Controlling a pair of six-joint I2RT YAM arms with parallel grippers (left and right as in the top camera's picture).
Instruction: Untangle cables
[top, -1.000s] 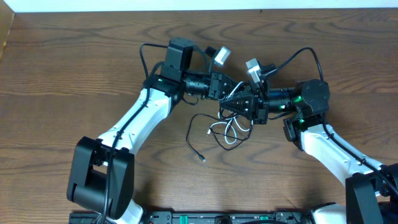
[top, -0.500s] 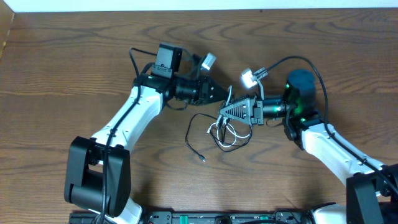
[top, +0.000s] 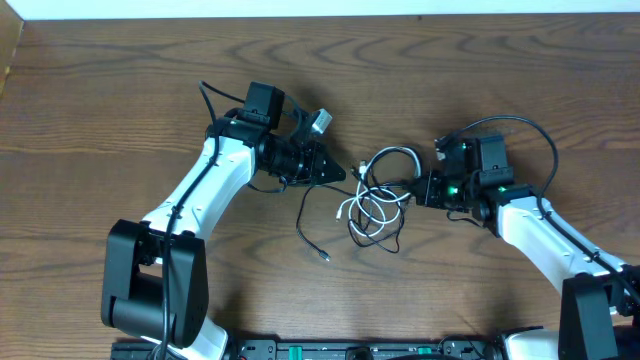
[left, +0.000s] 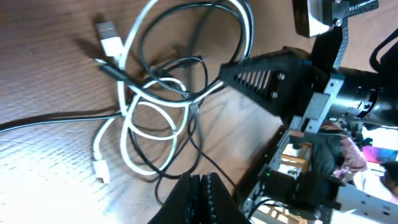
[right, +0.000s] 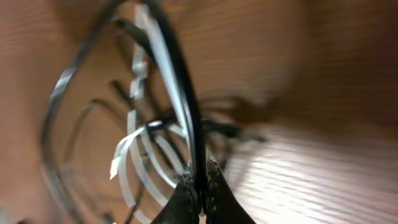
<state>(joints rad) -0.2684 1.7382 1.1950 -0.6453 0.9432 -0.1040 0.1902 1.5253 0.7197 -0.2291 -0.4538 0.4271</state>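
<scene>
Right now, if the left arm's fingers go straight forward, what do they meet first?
Probably the tangled white cable and black cable, lying between the left fingers and the right gripper; depth is unclear.

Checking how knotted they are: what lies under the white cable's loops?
Black cable strands cross beneath and over the white cable, with bare wooden table inside the loops. Which strand lies lowest at each crossing is hidden.

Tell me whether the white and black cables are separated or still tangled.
Still tangled. In the left wrist view the white cable and black cable loop through each other; overhead they form one knot.
</scene>
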